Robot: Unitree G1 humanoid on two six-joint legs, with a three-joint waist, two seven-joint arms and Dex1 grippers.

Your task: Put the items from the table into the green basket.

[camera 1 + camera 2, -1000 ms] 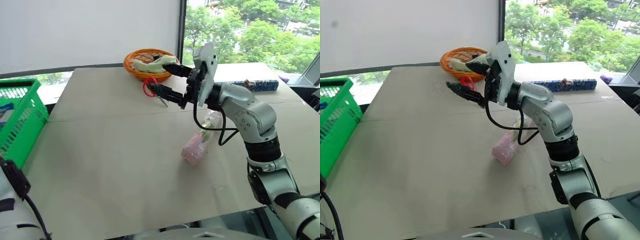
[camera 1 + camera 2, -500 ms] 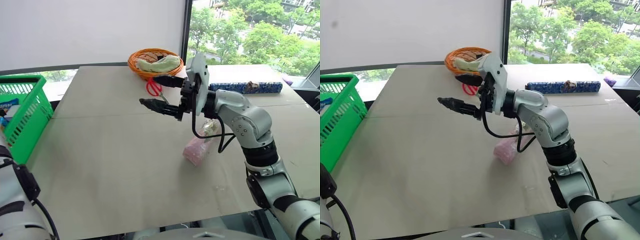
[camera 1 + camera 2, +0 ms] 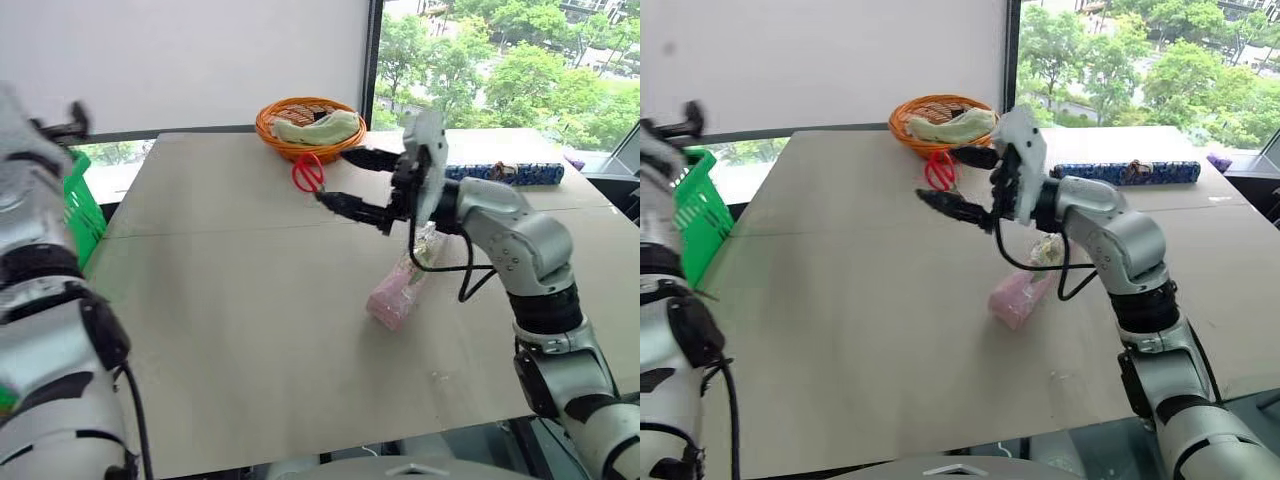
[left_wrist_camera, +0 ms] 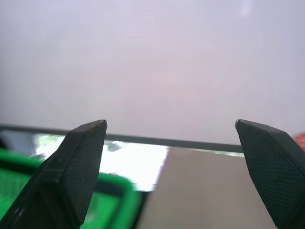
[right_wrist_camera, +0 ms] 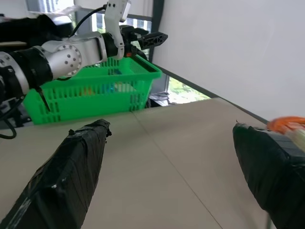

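while right pincer (image 3: pixel 360 185) hangs open and empty, red-handled scissors (image 3: pixel 309 174) lie just beyond, apart

The left gripper (image 4: pixel 171 143) shows its 2 black fingers (image 4: pixel 71 176) spread wide with nothing between them. Beyond them stands a plain white wall (image 4: pixel 152 67). Low down, the rim of the green basket (image 4: pixel 114 191) sits beside the edge of the beige table (image 4: pixel 200 191).
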